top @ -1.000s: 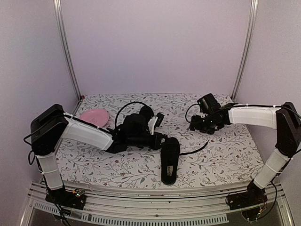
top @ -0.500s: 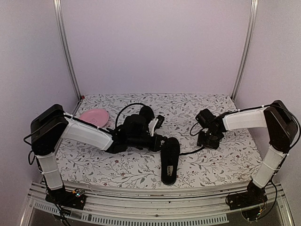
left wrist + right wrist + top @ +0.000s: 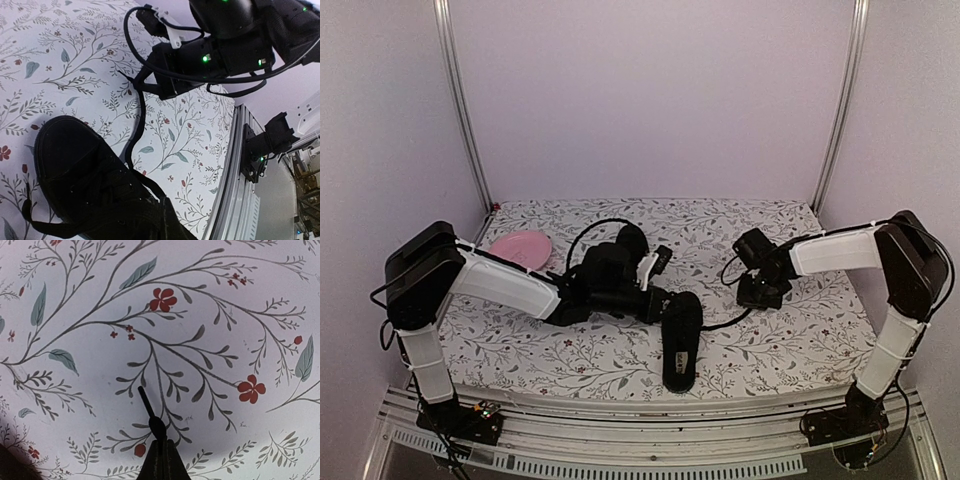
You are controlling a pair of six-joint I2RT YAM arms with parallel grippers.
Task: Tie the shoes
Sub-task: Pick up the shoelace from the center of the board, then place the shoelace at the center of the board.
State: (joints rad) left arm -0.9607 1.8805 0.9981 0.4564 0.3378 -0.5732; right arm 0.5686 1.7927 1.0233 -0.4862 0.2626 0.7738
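right gripper (image 3: 160, 452) just closed, is now pinching the lace (image 3: 146, 399) tip, so pulling looks possible; left gripper (image 3: 658, 300) sitting closed by shoe (image 3: 682, 345).

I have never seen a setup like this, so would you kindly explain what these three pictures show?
Two robot arms are bolted side by side at the near edge. The overhead picture shows both: the left arm and the right arm. The other two come from cameras on their wrists. On the flowered table lie a black shoe and a pink plate. The right arm's jaws are shut on the tip of the shoe's lace, which trails across the table. The left arm's jaws are shut near the shoe; whether they hold anything is not visible.
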